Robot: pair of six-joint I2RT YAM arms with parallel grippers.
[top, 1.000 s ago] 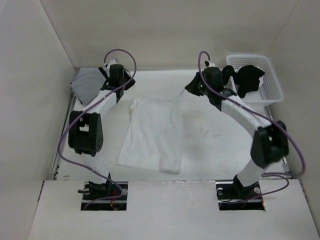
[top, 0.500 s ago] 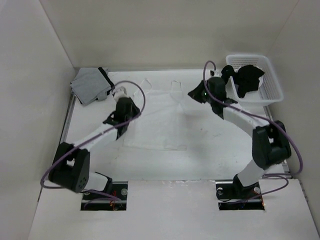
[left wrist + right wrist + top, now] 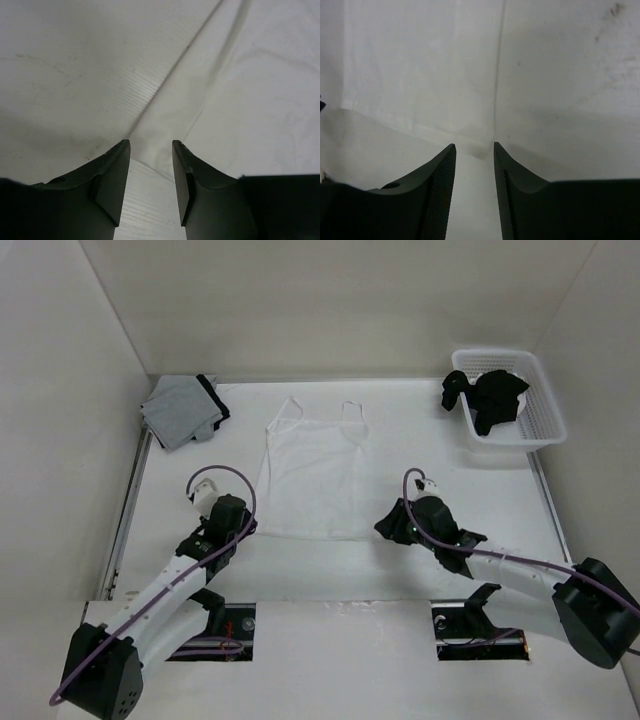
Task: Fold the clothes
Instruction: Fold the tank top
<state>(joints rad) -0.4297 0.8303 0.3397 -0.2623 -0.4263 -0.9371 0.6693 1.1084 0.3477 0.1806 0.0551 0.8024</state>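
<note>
Three things lay on the table (image 3: 420, 455).
A white top (image 3: 312, 475) lay flat at centre, grey garment (image 3: 180, 412) at ten o'clock, basket (image 3: 515, 438) at two o'clock.

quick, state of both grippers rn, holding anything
left gripper: open, holding nothing, at a bottom corner of the white garment
right gripper: open, holding nothing

The white strappy garment (image 3: 313, 480) lies spread flat, straps farthest away.
</note>
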